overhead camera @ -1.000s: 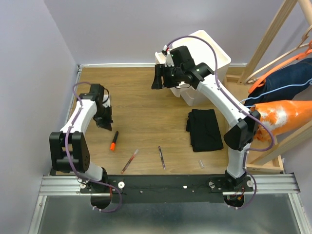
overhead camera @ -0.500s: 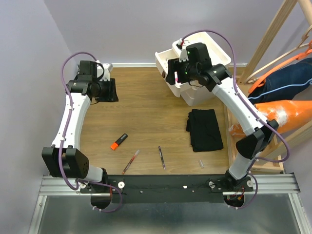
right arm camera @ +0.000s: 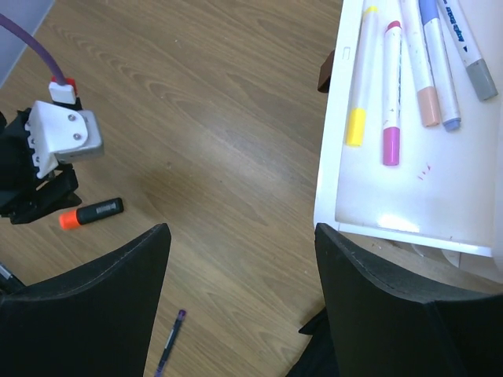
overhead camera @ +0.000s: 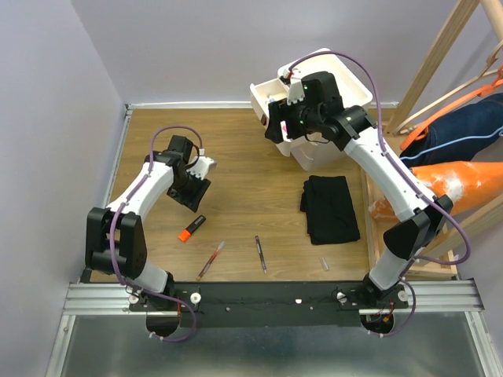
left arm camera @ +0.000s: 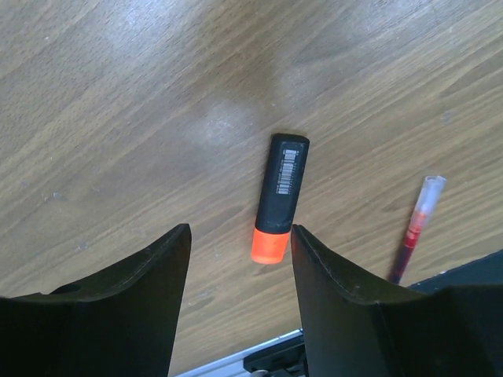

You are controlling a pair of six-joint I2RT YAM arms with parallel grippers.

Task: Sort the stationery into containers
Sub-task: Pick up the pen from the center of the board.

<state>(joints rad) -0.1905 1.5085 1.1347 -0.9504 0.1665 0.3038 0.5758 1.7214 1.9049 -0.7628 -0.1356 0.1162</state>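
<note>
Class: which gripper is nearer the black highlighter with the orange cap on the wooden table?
Left. The left gripper hangs open just beyond the orange-capped black highlighter; the right gripper is far off, at the cream-white plastic drawer.

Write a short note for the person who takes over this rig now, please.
Left gripper: open, empty, above the black highlighter with orange cap.
Right gripper: open, empty, at the edge of the cream-white plastic drawer.
Done: several white-barrelled markers lie in the drawer.
To do: highlighter, thin red pen, thin dark pen, small clear piece, all on the wooden table.
</note>
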